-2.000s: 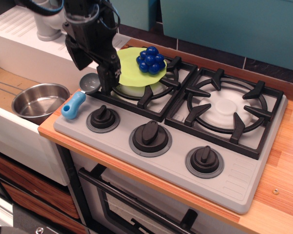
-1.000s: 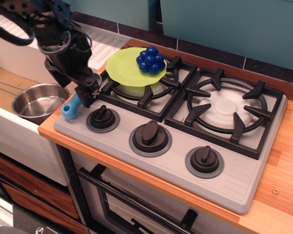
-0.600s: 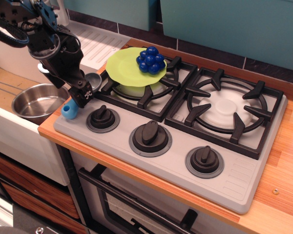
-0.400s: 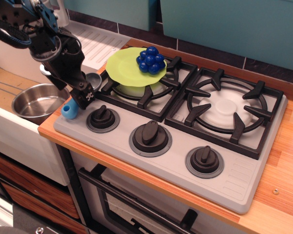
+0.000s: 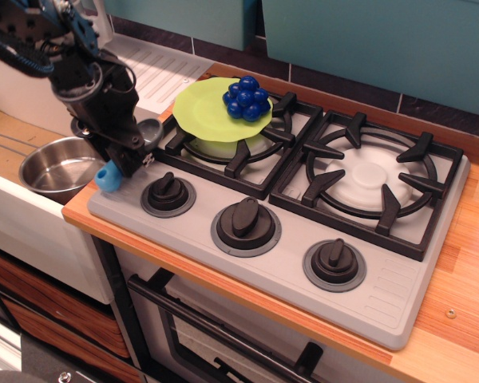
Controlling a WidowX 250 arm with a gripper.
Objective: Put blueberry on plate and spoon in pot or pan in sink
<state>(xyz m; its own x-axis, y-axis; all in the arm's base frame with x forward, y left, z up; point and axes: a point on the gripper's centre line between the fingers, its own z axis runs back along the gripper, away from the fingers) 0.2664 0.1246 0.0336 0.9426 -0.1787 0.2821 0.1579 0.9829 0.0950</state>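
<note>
Blueberry (image 5: 247, 96) already sits on the yellow-green plate (image 5: 199, 116), which rests over the back-left burner, so I judge that half done and the spoon step in hand. The spoon (image 5: 120, 163) lies at the stove's front-left corner, blue handle end poking out below my claw (image 5: 130, 162), grey bowl just visible behind it. The claw is down over the handle and looks pinched on it, though the black fingers hide the contact, so I cannot tell for certain that it grips. The pot (image 5: 52, 166) stands in the sink (image 5: 8, 209), just left of the spoon. Next I would need a lift clear of the stove edge, a short carry left, and release over the pot. The pot's right rim is hidden behind the arm.
</note>
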